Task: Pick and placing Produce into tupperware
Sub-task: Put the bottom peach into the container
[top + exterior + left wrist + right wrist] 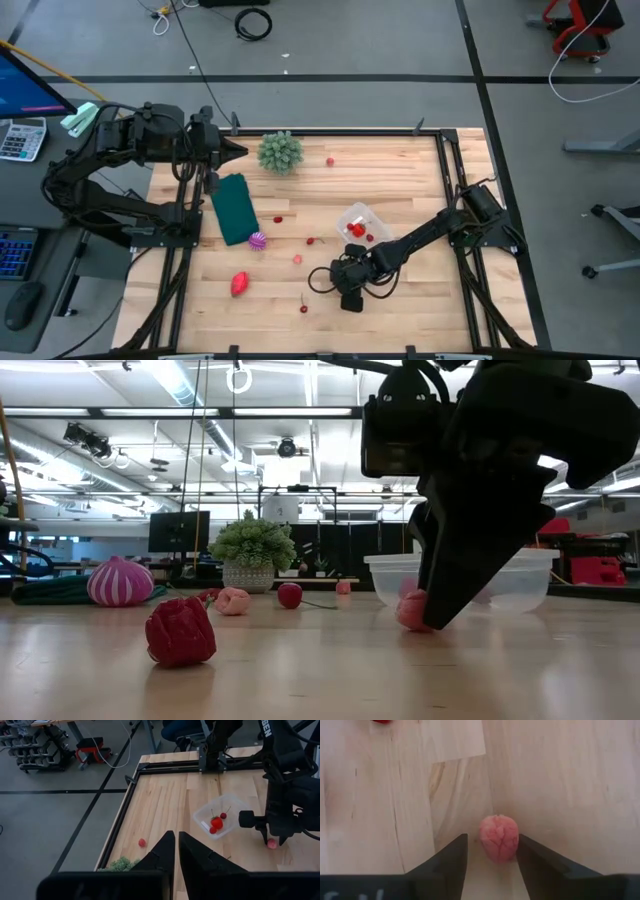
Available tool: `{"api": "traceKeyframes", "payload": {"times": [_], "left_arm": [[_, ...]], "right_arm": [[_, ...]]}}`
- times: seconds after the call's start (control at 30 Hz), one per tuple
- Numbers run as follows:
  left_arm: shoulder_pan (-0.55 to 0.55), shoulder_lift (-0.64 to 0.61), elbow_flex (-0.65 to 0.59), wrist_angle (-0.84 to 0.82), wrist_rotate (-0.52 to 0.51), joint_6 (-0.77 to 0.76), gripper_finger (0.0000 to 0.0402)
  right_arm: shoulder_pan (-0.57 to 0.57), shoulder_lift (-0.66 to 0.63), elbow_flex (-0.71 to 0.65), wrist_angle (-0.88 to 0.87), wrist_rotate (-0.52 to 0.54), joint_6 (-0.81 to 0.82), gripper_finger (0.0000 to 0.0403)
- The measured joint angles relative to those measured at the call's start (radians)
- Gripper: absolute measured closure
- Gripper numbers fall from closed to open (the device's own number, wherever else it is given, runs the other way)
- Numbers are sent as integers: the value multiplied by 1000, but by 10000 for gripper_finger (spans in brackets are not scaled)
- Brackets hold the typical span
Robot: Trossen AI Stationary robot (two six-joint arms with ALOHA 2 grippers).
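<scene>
Right wrist view, right claw (pixel 491 851) spread around pink berry (pixel 499 838) on table (pixel 570 780), left claw (pixel 177 851) pressed together

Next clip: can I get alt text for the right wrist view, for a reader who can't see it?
A small pink raspberry-like toy berry sits on the pale wooden table between the two dark fingers of the right tool, which is open with a finger on each side of the berry. A sliver of a red piece shows at the picture's edge.
</scene>
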Motion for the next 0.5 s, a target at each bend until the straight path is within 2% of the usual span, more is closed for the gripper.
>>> {"api": "traceKeyframes", "payload": {"times": [0.5], "left_arm": [[0, 0, 0, 0, 0, 0, 366]], "right_arm": [[-3, -10, 0, -1, 6, 1, 311]]}}
